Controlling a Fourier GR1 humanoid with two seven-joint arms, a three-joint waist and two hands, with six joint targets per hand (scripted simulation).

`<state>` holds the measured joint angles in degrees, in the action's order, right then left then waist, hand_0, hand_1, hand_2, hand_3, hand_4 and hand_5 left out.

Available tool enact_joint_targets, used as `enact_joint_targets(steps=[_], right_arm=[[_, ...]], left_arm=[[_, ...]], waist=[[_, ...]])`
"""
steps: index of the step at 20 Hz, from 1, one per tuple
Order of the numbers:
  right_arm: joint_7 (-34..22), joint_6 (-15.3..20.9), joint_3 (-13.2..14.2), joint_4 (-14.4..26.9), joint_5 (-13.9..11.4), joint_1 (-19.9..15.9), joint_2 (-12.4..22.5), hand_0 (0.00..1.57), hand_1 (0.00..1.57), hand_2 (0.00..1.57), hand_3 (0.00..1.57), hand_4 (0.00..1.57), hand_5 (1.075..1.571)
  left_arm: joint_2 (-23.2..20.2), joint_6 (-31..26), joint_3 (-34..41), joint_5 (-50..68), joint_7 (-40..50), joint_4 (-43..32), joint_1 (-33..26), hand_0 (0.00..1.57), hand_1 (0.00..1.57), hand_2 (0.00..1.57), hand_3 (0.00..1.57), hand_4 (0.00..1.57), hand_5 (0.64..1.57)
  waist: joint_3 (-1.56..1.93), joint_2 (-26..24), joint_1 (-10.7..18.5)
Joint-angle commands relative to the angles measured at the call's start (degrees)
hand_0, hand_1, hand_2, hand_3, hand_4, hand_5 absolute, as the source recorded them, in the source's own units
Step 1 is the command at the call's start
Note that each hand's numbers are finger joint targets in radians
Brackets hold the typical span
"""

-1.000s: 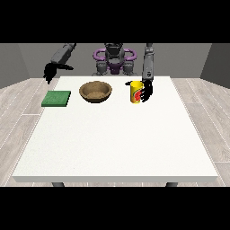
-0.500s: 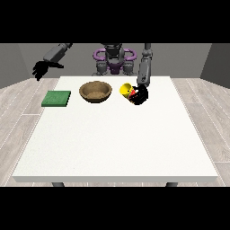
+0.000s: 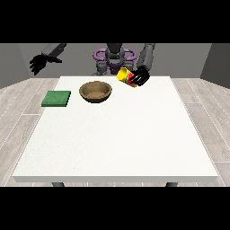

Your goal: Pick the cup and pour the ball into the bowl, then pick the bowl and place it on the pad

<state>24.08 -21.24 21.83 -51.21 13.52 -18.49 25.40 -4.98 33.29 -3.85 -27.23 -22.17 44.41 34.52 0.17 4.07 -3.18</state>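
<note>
Lifted off the table, the yellow cup [image 3: 126, 76] now tilts in the curled hand at the view's right [image 3: 140, 77] — at two o'clock from the bowl [image 3: 95, 91]. Carry its mouth over the bowl before tipping further — the other hand [image 3: 37, 63] hangs relaxed, the green pad [image 3: 56, 98] waits at nine o'clock.

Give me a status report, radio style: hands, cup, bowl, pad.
Hand at view's right shut on yellow cup, lifted and tilted toward bowl. Other hand open, raised off-table. Green pad bare; nothing between cup and bowl.

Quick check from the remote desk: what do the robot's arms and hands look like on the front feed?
Both arms are dark grey, rounded segments. Each ends in a black hand: one at the view's left, one at the view's right. No cables or markings show.
</note>
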Motion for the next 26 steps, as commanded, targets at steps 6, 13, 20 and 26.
enact_joint_targets(steps=[6, 13, 20, 26], right_arm=[[3.2, -0.67, -0.33, 5.21, -1.83, 4.18, 0.31, 0.0, 0.0, 0.0, 0.0, 0.0, 1.558], [3.04, -1.98, 1.7, 9.8, -0.24, 3.06, 2.14, 0.0, 0.0, 0.0, 0.0, 0.0, 1.552], [5.26, -3.65, 2.82, 15.82, -0.96, -2.45, 6.72, 0.0, 0.0, 0.0, 0.0, 0.0, 1.551], [2.23, 2.52, 0.07, 14.55, -3.04, -7.55, 2.79, 0.0, 0.0, 0.0, 0.14, 0.0, 1.53]], left_arm=[[-1.66, -4.2, -5.26, -8.94, 10.48, 4.5, -0.92, 1.4, 1.4, 1.57, 1.57, 1.11, 1.567], [2.75, 0.03, -14.17, -25.13, 23.47, 3.04, 0.41, 1.33, 1.33, 1.57, 1.57, 1.02, 1.569], [4.93, -5.41, -25.17, -35.36, 40.41, 6.49, 10.35, 0.68, 0.68, 1.57, 1.53, 0.89, 1.571], [4.97, -9.02, -29.56, -41.93, 45.76, 7.45, 12.42, 0.52, 0.52, 1.57, 1.57, 0.84, 1.571]], waist=[[-0.15, -5.62, 3.66], [-0.14, -7.01, 4.63], [-0.08, -3.31, 5.09], [-0.13, -3.54, 4.42]])
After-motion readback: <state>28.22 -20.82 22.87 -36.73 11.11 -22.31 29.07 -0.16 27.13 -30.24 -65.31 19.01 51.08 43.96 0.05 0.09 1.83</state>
